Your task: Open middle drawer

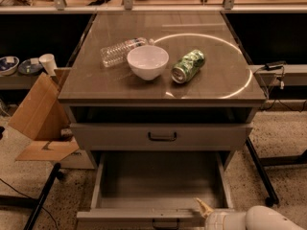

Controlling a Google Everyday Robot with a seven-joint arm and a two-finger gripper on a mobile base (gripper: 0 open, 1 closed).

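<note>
Below the upper drawer [162, 136], the middle drawer [158, 182] stands pulled well out, with the gripper [205, 211] at its front rim, lower and rightward, open and not clamped; the pull looks all but done, so next comes backing off.

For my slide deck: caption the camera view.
Gripper at the front edge of the pulled-out middle drawer; bowl, can and bottle sit on the cabinet top.
</note>
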